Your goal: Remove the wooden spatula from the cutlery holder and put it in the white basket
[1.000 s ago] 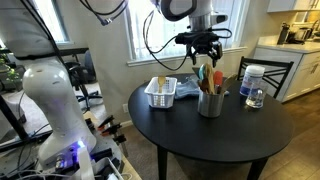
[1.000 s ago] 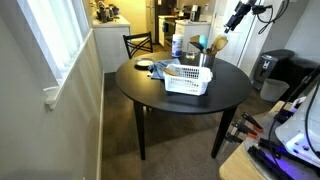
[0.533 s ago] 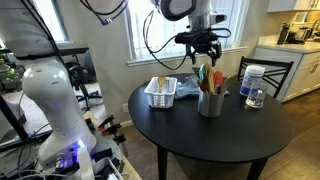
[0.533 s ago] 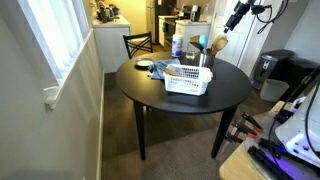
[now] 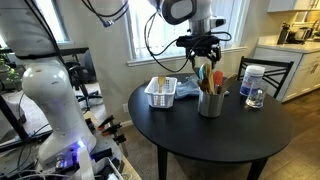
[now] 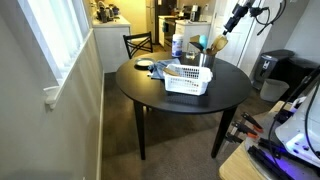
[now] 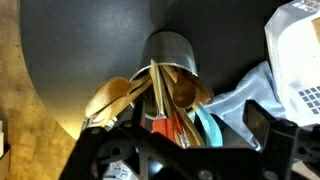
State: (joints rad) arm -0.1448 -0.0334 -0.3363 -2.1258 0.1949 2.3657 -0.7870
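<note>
The grey cutlery holder [image 5: 210, 104] stands on the round black table and holds several utensils. In the wrist view the holder [image 7: 170, 55] lies straight below, with the pale wooden spatula [image 7: 157, 92] rising among darker wooden spoons and red and teal utensils. My gripper [image 5: 203, 57] hangs just above the utensil tips, open and empty; in the wrist view [image 7: 185, 140] its fingers [image 7: 265, 125] stand wide on either side of the utensils. The white basket [image 5: 160, 92] sits beside the holder and also shows in the wrist view [image 7: 295, 50] and in an exterior view [image 6: 188, 78].
A blue-grey cloth [image 7: 240, 95] lies between the basket and the holder. A white tub with a blue-white label [image 5: 253, 85] stands near the table's far side. A dark chair [image 5: 270, 72] stands behind the table [image 5: 215, 135].
My gripper has shifted very slightly above the holder. Nothing else has moved.
</note>
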